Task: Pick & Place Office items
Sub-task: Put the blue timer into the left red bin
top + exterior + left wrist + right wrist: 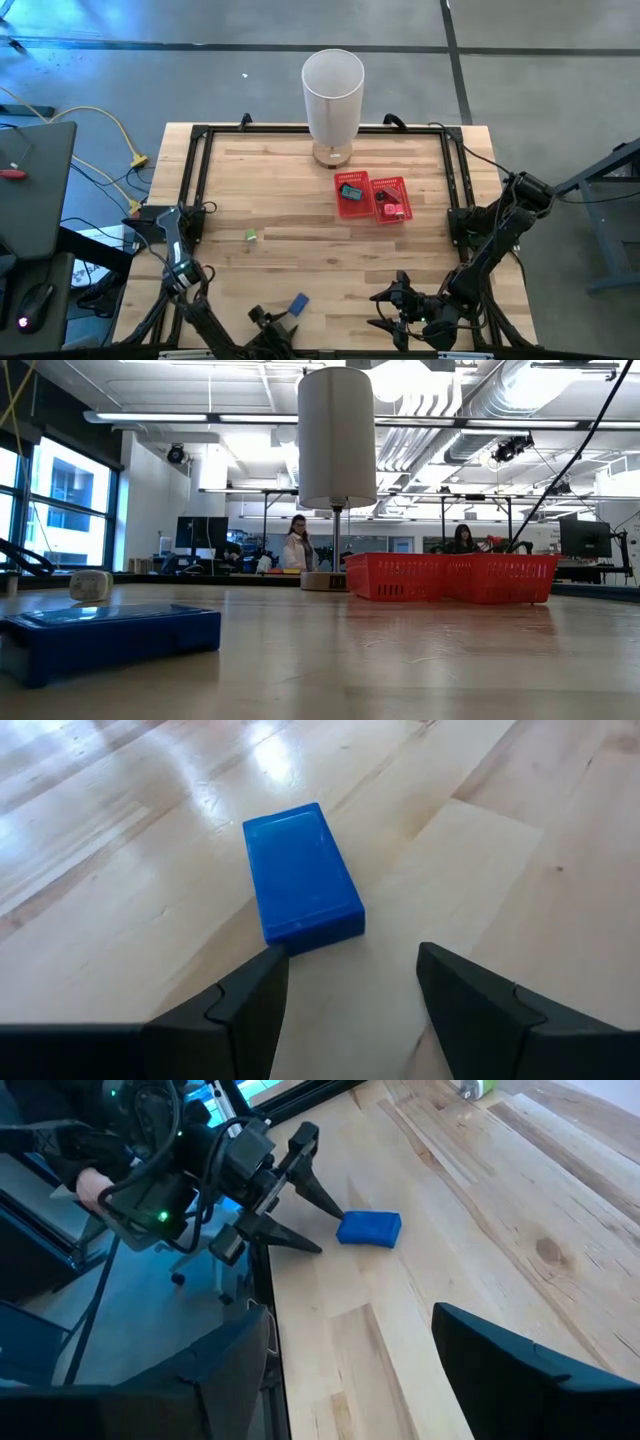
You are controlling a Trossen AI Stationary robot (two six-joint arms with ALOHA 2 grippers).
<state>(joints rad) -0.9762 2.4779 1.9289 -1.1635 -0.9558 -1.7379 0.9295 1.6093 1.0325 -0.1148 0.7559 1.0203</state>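
Two dark fingers (245, 1010) of the left gripper (350, 990) fill the foreground of the left wrist view, spread apart with nothing between them, and the blue block (300, 870) lies on the wooden surface (520, 890) just beyond their tips. One finger's tip sits right at the block's near corner; whether it touches cannot be told. The block is an oblong, and its long axis runs away from the jaws, roughly in line with the gripper's reach, though the block sits off toward that one finger rather than centred in the gap. As it stands, the jaws would straddle the narrow width once shifted sideways and advanced, which looks like the move called for. From above, the block (298, 302) is at the near edge, close beside the left gripper (268, 322), while the right gripper (392, 308) waits farther along the same edge, jaws released and empty, so the left arm is clearly the nearer. A small green piece (251, 235) lies apart toward the middle of the surface. Other small items already rest in the red tray (366, 180) by the white cylinder (332, 90), well apart from the block.
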